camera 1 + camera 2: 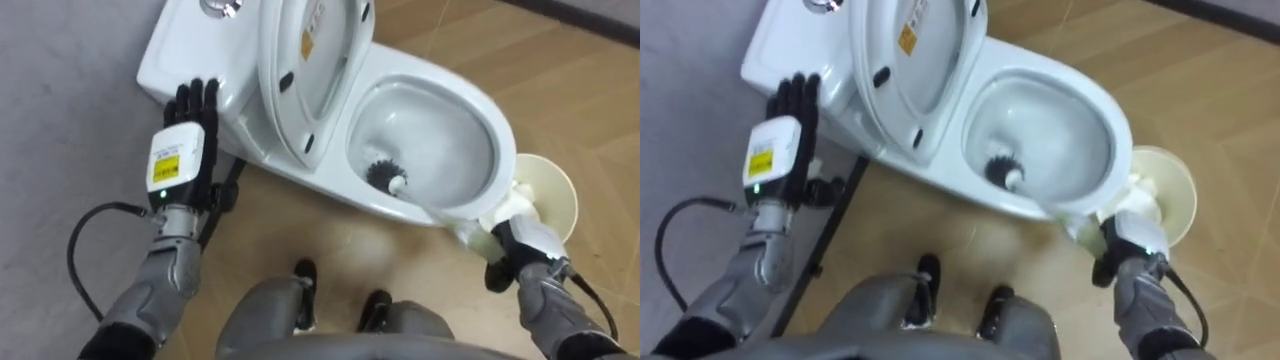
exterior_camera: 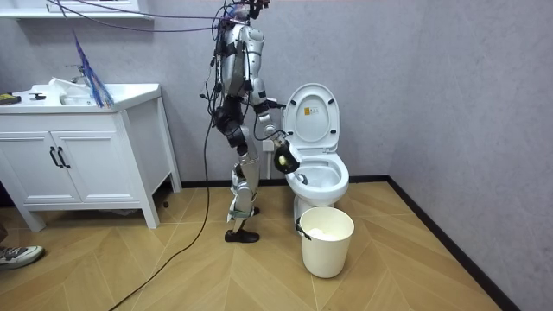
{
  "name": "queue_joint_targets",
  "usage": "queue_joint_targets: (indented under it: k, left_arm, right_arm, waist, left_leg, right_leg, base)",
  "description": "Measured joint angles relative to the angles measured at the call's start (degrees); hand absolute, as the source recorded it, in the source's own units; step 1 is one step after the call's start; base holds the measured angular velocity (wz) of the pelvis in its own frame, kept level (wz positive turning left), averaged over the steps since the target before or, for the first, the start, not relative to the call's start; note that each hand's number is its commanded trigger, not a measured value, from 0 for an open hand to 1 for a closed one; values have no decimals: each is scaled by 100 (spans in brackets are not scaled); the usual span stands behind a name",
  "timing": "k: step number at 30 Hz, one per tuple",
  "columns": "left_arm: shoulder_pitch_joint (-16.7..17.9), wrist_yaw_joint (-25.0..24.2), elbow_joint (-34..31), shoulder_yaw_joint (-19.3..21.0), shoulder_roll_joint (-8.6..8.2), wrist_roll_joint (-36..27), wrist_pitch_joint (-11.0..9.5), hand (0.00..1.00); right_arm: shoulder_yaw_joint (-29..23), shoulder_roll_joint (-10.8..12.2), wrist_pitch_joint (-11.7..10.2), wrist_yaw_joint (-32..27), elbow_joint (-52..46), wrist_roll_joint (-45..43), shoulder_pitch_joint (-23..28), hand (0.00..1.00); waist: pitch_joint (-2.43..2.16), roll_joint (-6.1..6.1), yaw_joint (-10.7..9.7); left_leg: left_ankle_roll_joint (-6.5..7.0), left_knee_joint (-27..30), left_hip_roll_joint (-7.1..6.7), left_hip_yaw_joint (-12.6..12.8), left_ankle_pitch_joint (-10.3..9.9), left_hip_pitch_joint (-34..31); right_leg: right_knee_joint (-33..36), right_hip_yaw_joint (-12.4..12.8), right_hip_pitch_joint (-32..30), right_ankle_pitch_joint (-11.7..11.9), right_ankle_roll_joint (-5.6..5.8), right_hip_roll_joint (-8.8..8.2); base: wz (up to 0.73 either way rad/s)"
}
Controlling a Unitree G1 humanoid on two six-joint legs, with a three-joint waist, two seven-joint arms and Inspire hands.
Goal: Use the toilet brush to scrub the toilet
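Note:
A white toilet stands with its lid and seat raised against the tank. A toilet brush with a black bristle head and a white handle reaches down into the bowl. My right hand is shut on the handle's outer end, just outside the bowl's near rim. My left hand is held out with straight fingers, its fingertips against the side of the tank. In the room view I stand beside the toilet, facing it, with my right hand at the bowl.
A cream waste bin stands right by the bowl, just beyond my right hand, and shows in front of the toilet as the bin in the room view. A white vanity cabinet stands on the room view's left. The floor is wooden herringbone.

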Motion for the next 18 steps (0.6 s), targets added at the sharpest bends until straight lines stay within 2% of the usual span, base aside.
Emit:
queue_joint_targets:
  k: [2, 4, 8, 10, 11, 12, 15, 18]
  left_arm:
    - [173, -105, 53, 78, -1, -11, -4, 0]
    - [463, -215, 175, 216, -2, -86, 43, 0]
    - [877, -301, 340, 443, -35, -602, 38, 0]
    - [1097, -325, 744, 729, -76, -652, 38, 0]
    - [1185, -330, 772, 822, -82, -653, 43, 0]
    - [1298, -330, 798, 1025, -118, -652, 45, 0]
    - [1411, -323, 1030, 1355, -291, -685, 56, 0]
    - [1415, -320, 1366, 1405, -313, -1008, 60, 0]
  right_arm:
    - [-15, 26, 0, 47, -20, 0, 153, 100]
    - [-103, 118, 9, 158, -23, -2, 319, 100]
    - [-237, 133, -10, 323, -71, -12, 551, 100]
    - [-452, 249, -33, 397, -69, -182, 628, 100]
    - [-462, 277, -41, 402, -70, -199, 640, 100]
    - [-545, 358, -48, 423, -72, -230, 693, 100]
    - [-670, 409, -60, 442, -107, -307, 842, 100]
    - [-672, 411, -56, 505, -169, -372, 871, 100]
  waist:
    - [-43, -10, -16]
    - [-121, -68, -22]
    - [-133, -100, -94]
    - [-136, -122, -78]
    - [-146, -118, -87]
    - [-135, -146, -95]
    - [-148, -133, -48]
    - [-129, -117, -12]
  left_leg:
    - [0, -147, -27, -93, 0, 240]
    - [-1, -282, -49, -125, 0, 544]
    - [-1, -400, -88, -195, 0, 923]
    - [-16, -569, -77, -212, -10, 1195]
    - [-32, -577, -82, -209, -22, 1221]
    - [-39, -586, -85, -208, -27, 1281]
    - [-42, -712, -75, -189, -38, 1458]
    - [-52, -781, -87, -187, -75, 1598]
  right_leg:
    - [-112, -54, 223, 11, 14, 0]
    - [-280, -136, 527, 13, 27, 8]
    - [-567, -226, 1022, 43, 72, 47]
    - [-711, -180, 1253, 69, 80, 86]
    - [-741, -184, 1291, 70, 81, 97]
    - [-781, -188, 1365, 74, 81, 108]
    - [-824, -184, 1496, 73, 89, 111]
    - [-880, -166, 1623, 81, 102, 145]
  base:
    - [6]
    - [10]
    - [14]
    - [-9]
    - [-6]
    - [0]
    - [0]
    - [-5]
